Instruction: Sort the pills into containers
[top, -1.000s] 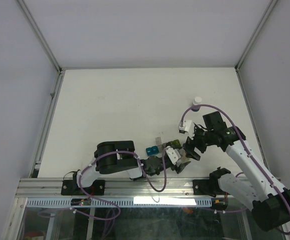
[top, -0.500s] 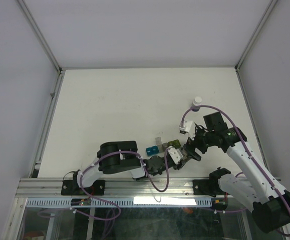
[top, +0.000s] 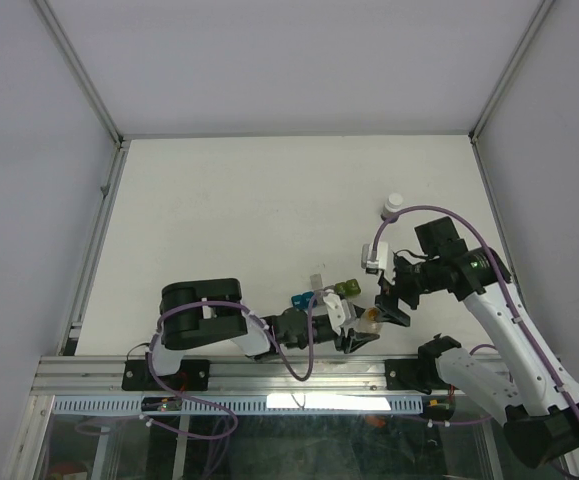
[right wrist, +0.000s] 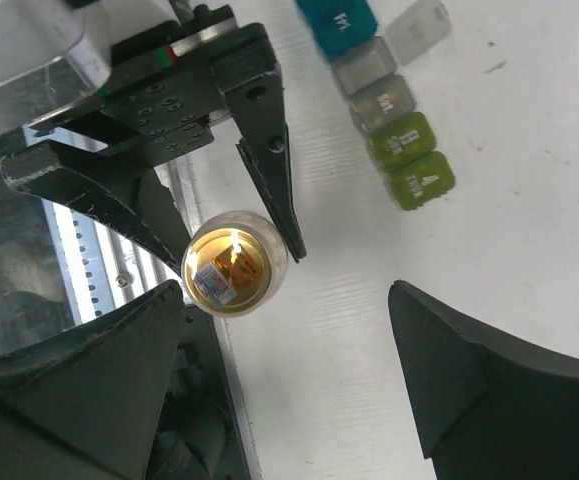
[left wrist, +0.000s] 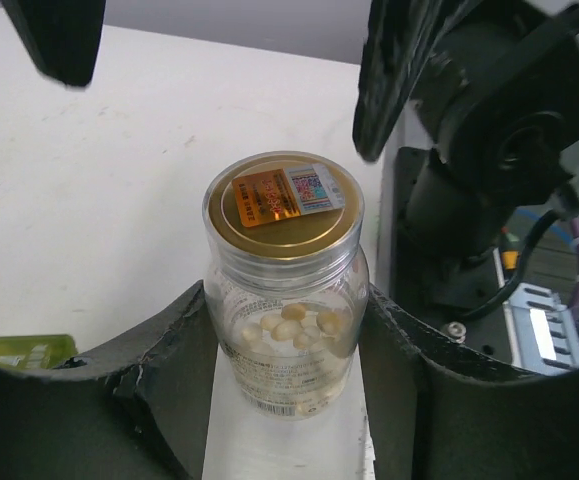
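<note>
Left gripper was clamped on the glass pill bottle, which stood upright with its gold top up and pale pills inside. Right gripper hung above it, jaws spread wide, touching nothing. In the top view, the containers lay on the table near the bottle, at about 10 o'clock from it.

The left gripper is hugging both sides of the bottle, blocking them. Its top is lying exposed beneath the right gripper, whose jaws are spreading wide. The containers are sitting near, apart.
</note>
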